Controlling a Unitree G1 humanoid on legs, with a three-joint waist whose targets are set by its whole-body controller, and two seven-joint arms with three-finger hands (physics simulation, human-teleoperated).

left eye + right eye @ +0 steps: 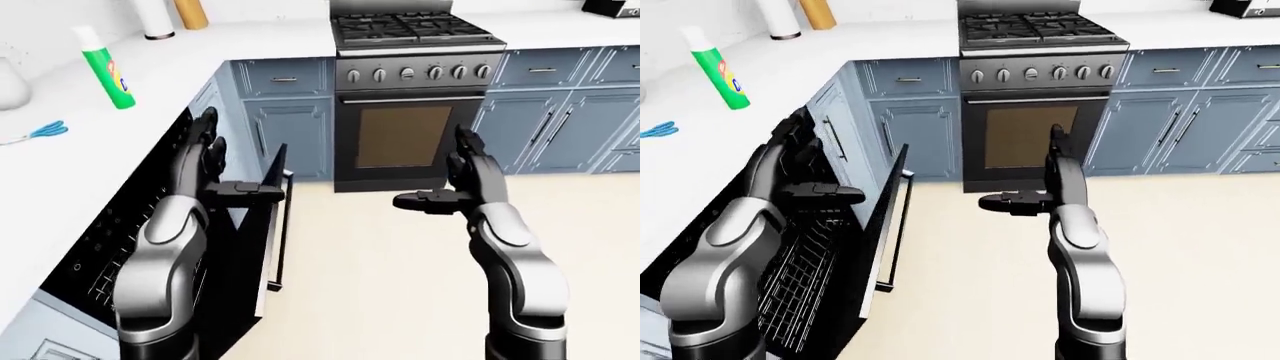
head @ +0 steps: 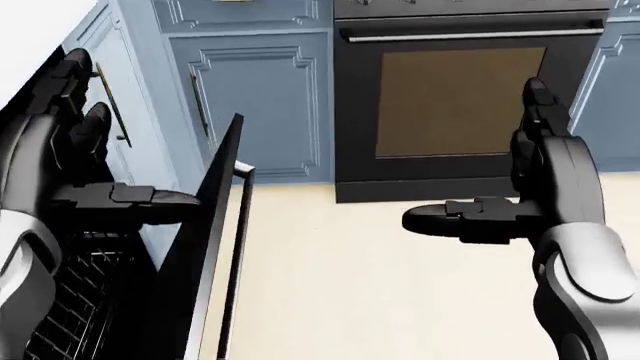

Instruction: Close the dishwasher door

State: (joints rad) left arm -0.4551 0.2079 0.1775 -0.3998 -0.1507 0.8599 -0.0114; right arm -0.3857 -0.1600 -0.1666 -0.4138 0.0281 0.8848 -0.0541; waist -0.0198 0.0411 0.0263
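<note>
The dishwasher door (image 1: 885, 225) is seen partly raised at the left of the right-eye view, beside the wire rack (image 1: 805, 277). A rigid, hinged, fairly heavy panel is to be expected — best pushed flat near its top edge. The left robot hand (image 2: 95, 191) is open just beside that edge, contact apparently absent; the right robot hand (image 2: 500, 214) is open, well apart.

My head view looked steeply down and sat close: it cropped the oven (image 2: 460, 101) at the top edge and caught only my forearms and hands, my left hand (image 2: 95, 196) entering from the left, my right hand (image 2: 500, 217) from the right. The two eye views sat farther off and higher, taking in the counter (image 1: 120, 124), the stove (image 1: 415, 30) and more of my arms. They faced the same way, toward the oven, the right-eye view shifted slightly so the open dishwasher door (image 1: 885, 217) showed more rack. All three shared the oven, that door edge and the floor (image 1: 400, 255); the head view's tilt perhaps was steepest.
</note>
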